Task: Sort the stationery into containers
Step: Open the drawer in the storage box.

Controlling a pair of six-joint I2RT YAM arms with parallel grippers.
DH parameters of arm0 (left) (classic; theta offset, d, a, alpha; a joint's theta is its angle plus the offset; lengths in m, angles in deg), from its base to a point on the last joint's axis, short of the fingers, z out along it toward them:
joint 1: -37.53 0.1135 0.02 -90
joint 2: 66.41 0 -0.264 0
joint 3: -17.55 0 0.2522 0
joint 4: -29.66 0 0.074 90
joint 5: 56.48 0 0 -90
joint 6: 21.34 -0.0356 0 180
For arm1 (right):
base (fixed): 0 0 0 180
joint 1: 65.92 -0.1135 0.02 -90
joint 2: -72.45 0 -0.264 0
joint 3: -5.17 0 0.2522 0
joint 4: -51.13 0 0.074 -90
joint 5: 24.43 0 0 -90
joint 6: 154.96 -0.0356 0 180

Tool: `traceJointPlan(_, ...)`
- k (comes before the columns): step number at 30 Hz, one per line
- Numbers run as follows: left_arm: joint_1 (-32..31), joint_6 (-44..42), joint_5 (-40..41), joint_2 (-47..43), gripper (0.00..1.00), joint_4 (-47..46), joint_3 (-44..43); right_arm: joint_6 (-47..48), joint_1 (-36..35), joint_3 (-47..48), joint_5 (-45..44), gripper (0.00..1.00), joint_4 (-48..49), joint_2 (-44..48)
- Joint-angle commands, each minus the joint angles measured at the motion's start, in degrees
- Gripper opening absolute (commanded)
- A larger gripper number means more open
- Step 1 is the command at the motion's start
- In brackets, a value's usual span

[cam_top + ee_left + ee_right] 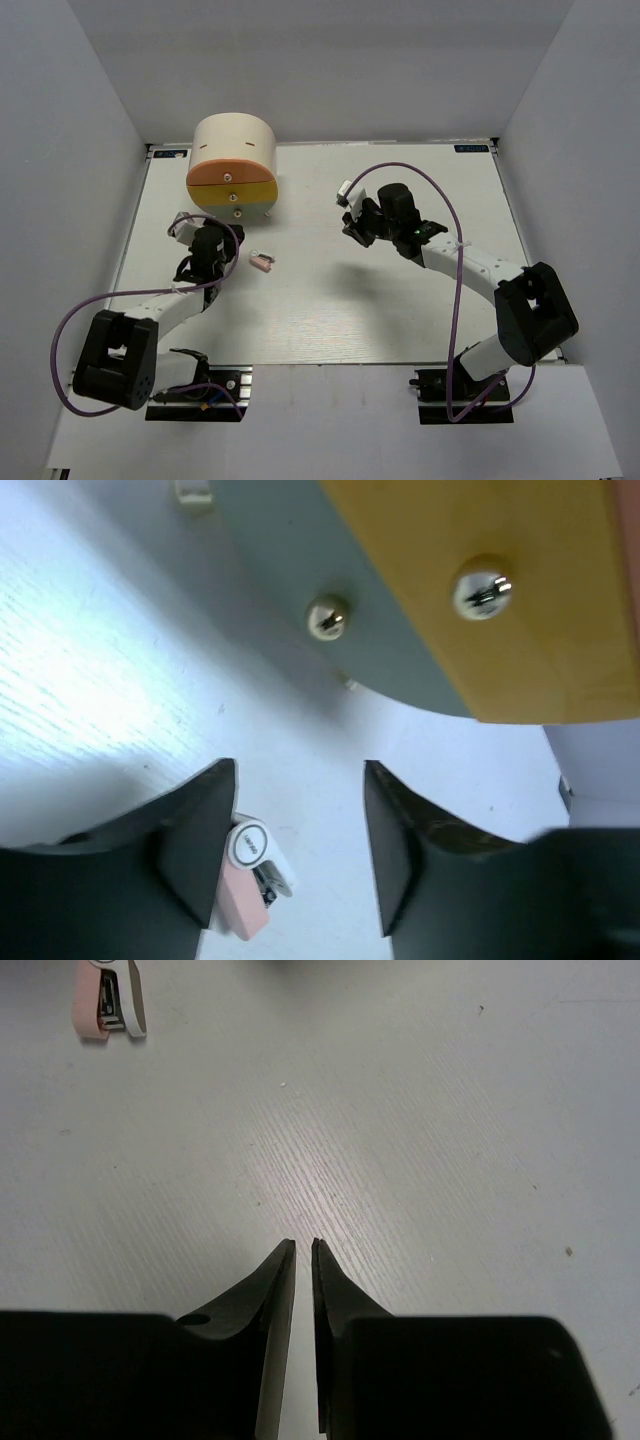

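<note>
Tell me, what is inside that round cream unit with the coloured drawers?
Nothing inside shows. The cream unit has its orange drawer and yellow drawer shut; only their fronts and small knobs are visible, so any contents are hidden.

White table (pixel 400 320); pale grey walls (pixel 60 150) on three sides.

No legible text; round label (pixel 247 846) on pink-and-white piece (pixel 243 895) too blurred

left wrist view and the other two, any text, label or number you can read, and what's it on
Nothing readable.
pink-and-white mini stapler: dark print on its round white badge, too blurred to read.
left corner sticker and right corner sticker on the table's far edge: too small to read.
drawer unit: no text.
</note>
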Motion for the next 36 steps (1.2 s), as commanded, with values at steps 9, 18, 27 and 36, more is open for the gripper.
traceJointPlan(9, 2.6, 18.4, -3.3, 11.7, 0.62, -6.8, -2.6, 0.3, 0.2, -0.9, -0.1, 0.2, 0.4, 1.2)
traceJointPlan(18, 6.0, 18.9, -4.6, 17.6, 0.47, -18.3, -3.8, 0.5, 0.8, -1.9, -0.4, 0.2, 1.0, 1.4)
traceJointPlan(27, 8.3, 18.9, -11.1, 24.4, 0.52, -26.3, -5.5, 0.7, 1.5, -1.9, -0.2, 0.21, 1.2, 0.8)
traceJointPlan(36, 8.9, 18.9, -11.8, 27.2, 0.5, -33.7, -5.5, 0.6, 2.0, -1.5, 0.0, 0.21, 1.0, 0.2)
